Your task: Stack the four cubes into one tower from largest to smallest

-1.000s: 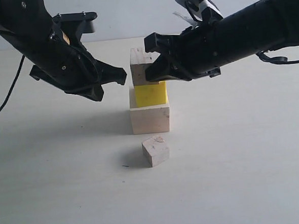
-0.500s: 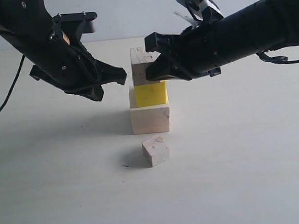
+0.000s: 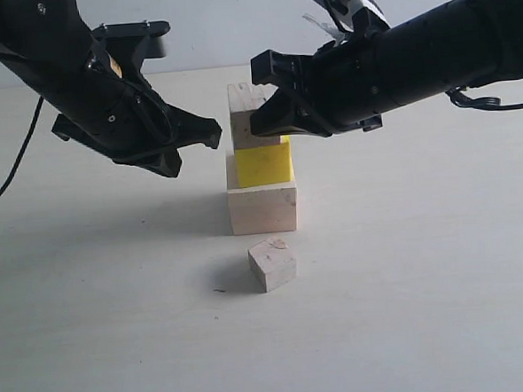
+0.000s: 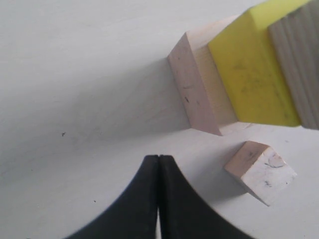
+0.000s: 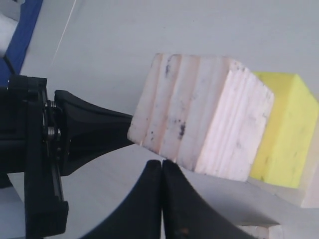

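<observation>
On your left, the left gripper (image 4: pixel 158 160) hangs beside the tower, jaws pressed together and empty, clear of the work. At centre, the large pale cube (image 3: pixel 262 209) carries the yellow cube (image 3: pixel 264 165) and the upper small cube (image 3: pixel 244 113), sizes descending for steadiness. The loose small cube (image 3: pixel 273 264) waits on the table (image 3: pixel 428 310) before the base. Your right gripper (image 5: pixel 162 167), likewise pinched together on nothing, sits close by the upper small cube; contact is unclear.

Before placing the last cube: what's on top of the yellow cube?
One small pale wood cube sits on the yellow cube, with nothing above it. The right gripper covers part of its right side in the exterior view, so alignment there is hidden.
</observation>
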